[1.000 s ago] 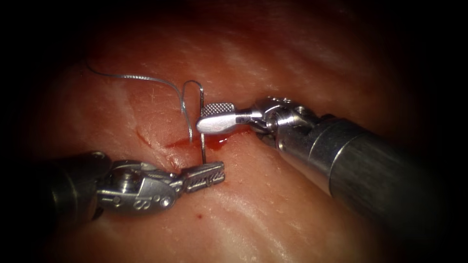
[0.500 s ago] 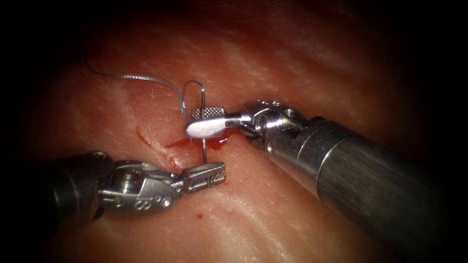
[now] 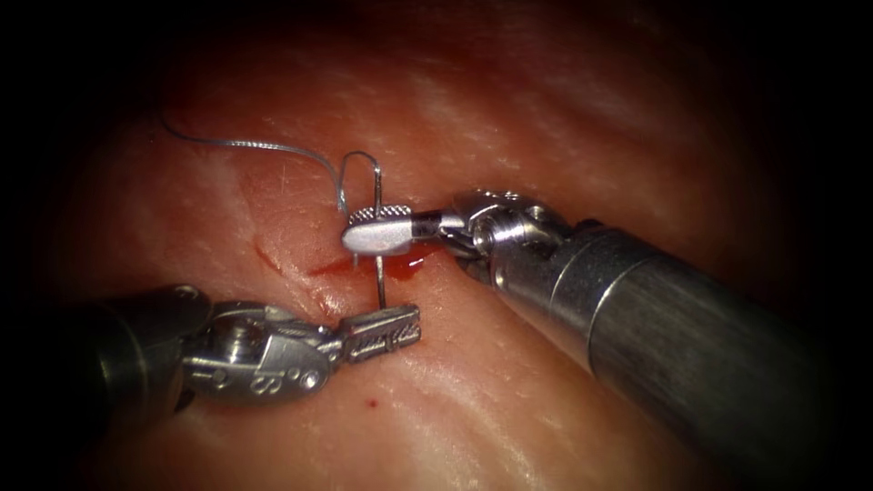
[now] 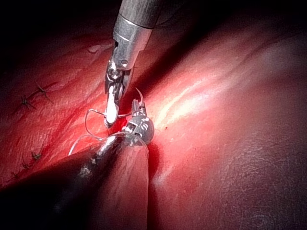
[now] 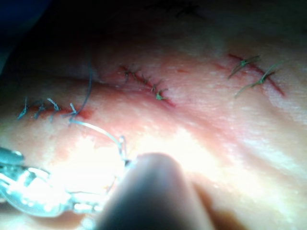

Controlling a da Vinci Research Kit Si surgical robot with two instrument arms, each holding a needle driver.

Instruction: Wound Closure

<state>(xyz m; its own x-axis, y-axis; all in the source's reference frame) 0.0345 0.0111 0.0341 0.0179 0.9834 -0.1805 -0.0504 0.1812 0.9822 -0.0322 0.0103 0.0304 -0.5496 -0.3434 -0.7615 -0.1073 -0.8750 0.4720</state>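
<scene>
In the endoscope view the curved needle (image 3: 378, 186) stands upright over the cut (image 3: 327, 267), just left of the red fluid (image 3: 405, 264). My left tool (image 3: 382, 332) reaches in from the lower left, jaws shut on the needle's lower end. My right tool (image 3: 376, 227) comes from the right, its jaws closed across the needle's mid-curve. The thread arches over from the needle's top end and drops behind the right jaws. Thread (image 3: 255, 144) trails away to the upper left. In the left wrist view both tools meet at the needle (image 4: 139, 98).
The right wrist view shows several stitched cuts on the tissue, one (image 5: 144, 81) mid-field, another (image 5: 254, 72) further off, and thread (image 5: 96, 127) curving toward the left tool (image 5: 29, 191). A small red spot (image 3: 370, 401) lies below the left jaws.
The right tool slid left onto the needle and its open jaws closed around the mid-curve. The left tool and the needle kept still.
</scene>
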